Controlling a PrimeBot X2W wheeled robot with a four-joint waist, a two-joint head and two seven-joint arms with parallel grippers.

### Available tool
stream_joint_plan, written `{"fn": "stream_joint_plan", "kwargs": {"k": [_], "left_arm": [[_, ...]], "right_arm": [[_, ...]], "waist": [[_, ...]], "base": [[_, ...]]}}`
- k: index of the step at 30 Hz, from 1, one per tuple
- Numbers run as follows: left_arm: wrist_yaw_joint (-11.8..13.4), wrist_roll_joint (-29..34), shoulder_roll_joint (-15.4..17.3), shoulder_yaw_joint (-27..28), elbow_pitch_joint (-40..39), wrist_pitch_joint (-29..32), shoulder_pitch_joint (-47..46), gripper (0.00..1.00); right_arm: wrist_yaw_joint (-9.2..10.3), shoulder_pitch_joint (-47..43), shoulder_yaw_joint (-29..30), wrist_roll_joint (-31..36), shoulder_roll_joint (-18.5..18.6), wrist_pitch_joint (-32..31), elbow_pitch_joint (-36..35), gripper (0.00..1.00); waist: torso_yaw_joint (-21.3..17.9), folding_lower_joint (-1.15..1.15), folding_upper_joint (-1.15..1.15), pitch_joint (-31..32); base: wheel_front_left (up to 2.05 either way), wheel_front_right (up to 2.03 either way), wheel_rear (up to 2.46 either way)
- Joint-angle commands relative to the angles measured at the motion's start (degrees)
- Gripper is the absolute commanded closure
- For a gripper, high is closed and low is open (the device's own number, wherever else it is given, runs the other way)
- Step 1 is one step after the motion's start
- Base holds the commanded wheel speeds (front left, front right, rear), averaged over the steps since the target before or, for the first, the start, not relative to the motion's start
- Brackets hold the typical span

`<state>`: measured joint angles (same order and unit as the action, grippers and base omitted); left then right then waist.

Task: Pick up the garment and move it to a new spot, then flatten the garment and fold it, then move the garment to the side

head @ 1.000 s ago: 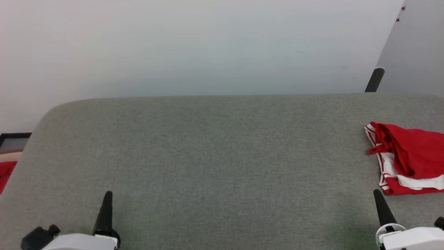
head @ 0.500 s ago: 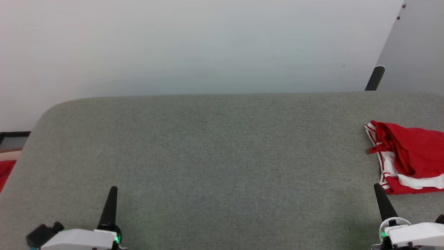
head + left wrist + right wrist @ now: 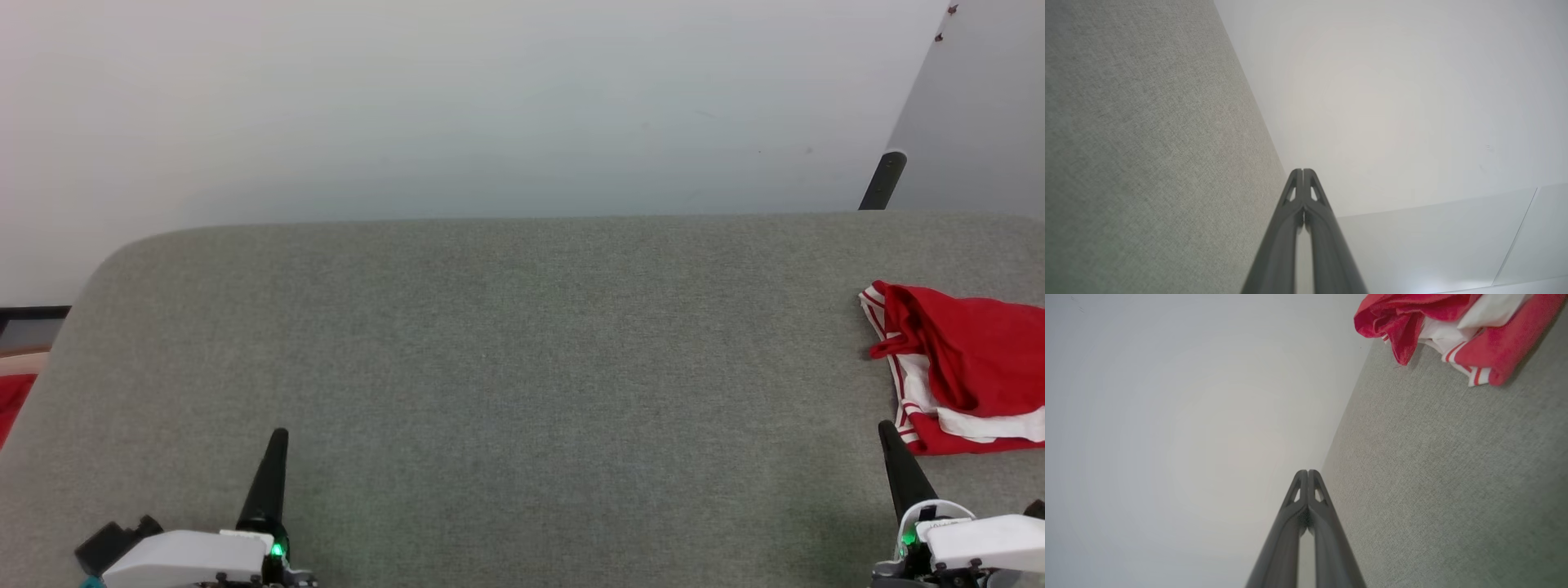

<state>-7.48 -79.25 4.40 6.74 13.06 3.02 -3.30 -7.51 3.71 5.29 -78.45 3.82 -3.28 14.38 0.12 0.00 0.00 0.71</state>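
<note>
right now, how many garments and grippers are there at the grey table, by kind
garment: 1
grippers: 2, the left gripper and the right gripper, both shut
total: 3

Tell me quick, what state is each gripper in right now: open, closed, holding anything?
Left gripper: closed, holding nothing.
Right gripper: closed, holding nothing; the garment lies apart from it.

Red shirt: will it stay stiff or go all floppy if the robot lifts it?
Probably floppy: the garment lies crumpled in soft folds, so it should droop from one pinch. It looks thin, so likely light. Pushed, it would likely bunch, not slide.
</note>
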Motion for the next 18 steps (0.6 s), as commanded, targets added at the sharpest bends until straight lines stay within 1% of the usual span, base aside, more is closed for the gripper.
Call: {"fn": "stream_joint_plan", "kwargs": {"k": [1,18], "left_arm": [[0.0,-1.3,0.0,0.0,-0.1,0.3,-1.1,1.00],[0.0,-8.1,-0.9,-0.1,0.6,2.2,-2.3,1.00]], "right_arm": [[0.02,1.1,0.3,-1.4,-0.1,-0.4,-0.4,1.00],[0.03,2.1,0.9,-8.6,-0.6,-2.1,-0.5,1.00]], "waist": [[0.0,0.00,0.00,0.0],[-0.1,0.00,0.00,-0.5]], "base": [[0.00,0.00,0.00],[0.00,0.00,0.00]]}}
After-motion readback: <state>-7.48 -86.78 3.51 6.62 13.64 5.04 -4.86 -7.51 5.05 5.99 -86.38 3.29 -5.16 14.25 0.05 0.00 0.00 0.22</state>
